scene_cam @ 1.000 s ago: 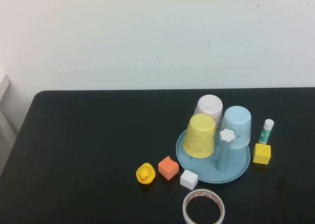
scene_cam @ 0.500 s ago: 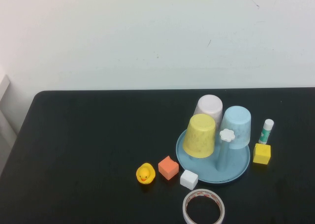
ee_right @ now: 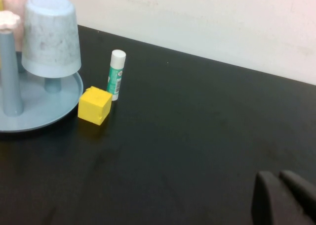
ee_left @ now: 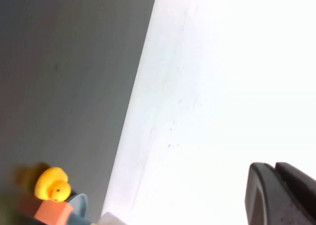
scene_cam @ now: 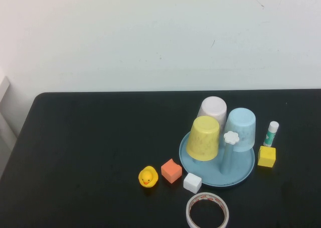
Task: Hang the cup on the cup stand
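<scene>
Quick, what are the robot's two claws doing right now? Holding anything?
Left gripper: up off the table, holding nothing; shut.
Right gripper: low over the black table, holding nothing; shut.

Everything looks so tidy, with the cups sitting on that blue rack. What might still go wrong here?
The yellow cup sits tilted on the cup stand, so a bump might tip it off. Clutter crowds the rim: a white cube, an orange block and a tape roll. The left gripper and right gripper show only at their wrist views' edges.

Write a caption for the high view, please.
Yellow cup hangs inverted on the cup stand; left gripper and right gripper away.
</scene>
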Controlling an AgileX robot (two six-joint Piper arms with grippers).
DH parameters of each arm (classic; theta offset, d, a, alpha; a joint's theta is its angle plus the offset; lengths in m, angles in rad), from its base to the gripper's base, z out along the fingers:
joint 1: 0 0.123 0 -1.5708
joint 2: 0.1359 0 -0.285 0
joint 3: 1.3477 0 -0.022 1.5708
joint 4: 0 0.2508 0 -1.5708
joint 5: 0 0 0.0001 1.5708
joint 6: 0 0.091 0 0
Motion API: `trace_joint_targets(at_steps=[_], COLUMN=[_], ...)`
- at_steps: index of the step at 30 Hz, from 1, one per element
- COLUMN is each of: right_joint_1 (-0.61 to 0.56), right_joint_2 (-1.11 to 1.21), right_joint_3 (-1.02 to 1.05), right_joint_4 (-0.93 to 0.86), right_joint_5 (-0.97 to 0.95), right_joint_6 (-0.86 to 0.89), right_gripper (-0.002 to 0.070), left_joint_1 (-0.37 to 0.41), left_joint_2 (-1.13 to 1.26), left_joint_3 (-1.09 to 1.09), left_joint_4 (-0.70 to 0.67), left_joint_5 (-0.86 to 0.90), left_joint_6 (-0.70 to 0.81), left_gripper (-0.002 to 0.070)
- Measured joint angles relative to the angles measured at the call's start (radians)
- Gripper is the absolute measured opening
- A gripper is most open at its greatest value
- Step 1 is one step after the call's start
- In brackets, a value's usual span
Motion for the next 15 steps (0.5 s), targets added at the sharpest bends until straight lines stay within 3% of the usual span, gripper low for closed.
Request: trace_joint_targets(at_steps=[11,13,15], right_joint_1=[0.000,0.000,0.000], right_joint_2=[0.000,0.000,0.000], right_joint_3=[0.000,0.000,0.000], right_joint_4=[0.000,0.000,0.000], right_joint_5=[0.000,0.000,0.000], right_joint_6=[0.000,0.000,0.000], right_gripper=[-0.0001,-0.0001,-0.0001], left_joint_1=[-0.019,-0.019,-0.019], left_joint_2=[0.000,0.000,0.000], left_joint_3=[0.000,0.000,0.000], left_joint_4=[0.026,0.028,0.034], left_joint_5=[0.022,0.022,0.023], left_joint_6=[0.020,0.103,0.282], left_gripper=[-0.0001,-0.0001,-0.0001])
